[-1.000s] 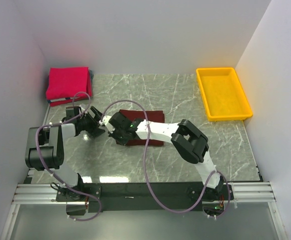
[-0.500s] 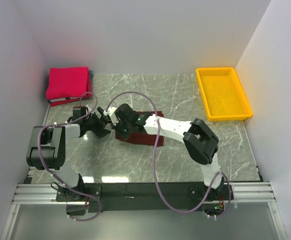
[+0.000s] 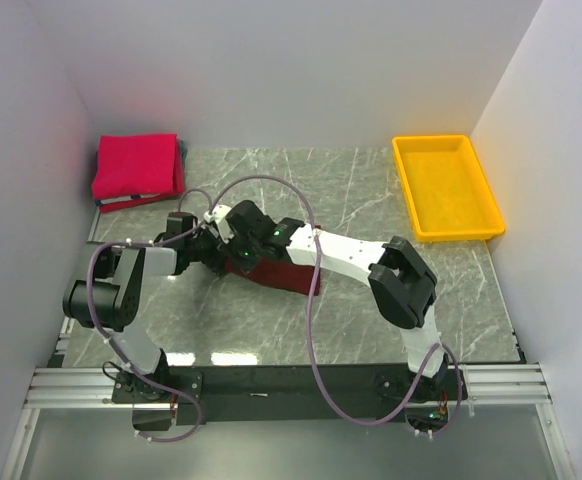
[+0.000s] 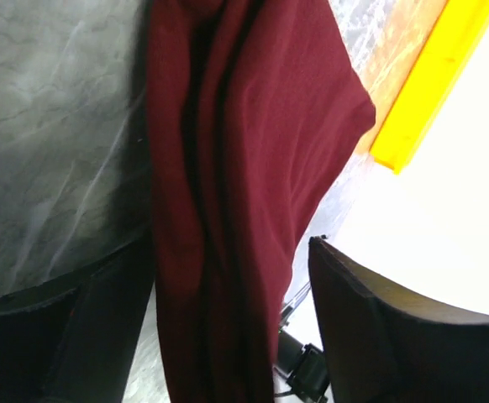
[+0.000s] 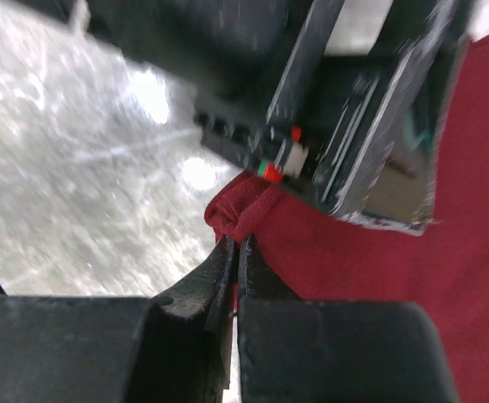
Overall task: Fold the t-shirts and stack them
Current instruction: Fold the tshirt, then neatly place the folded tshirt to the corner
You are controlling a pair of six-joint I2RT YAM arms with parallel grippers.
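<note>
Dark maroon cloth t-shirt (image 4: 236,126) drapes inside my left tool (image 4: 228,260), fingers spread; my right tool (image 5: 234,252) pinches its edge.

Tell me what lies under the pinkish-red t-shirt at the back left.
Edges of darker folded cloth peek out beneath the pinkish-red t-shirt; the rest of it is covered.

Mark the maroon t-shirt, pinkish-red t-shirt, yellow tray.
maroon t-shirt (image 3: 279,275), top view, bare cloth below the arm.
pinkish-red t-shirt (image 3: 134,165), top view, folded top face.
yellow tray (image 3: 408,190), top view, left rim.
</note>
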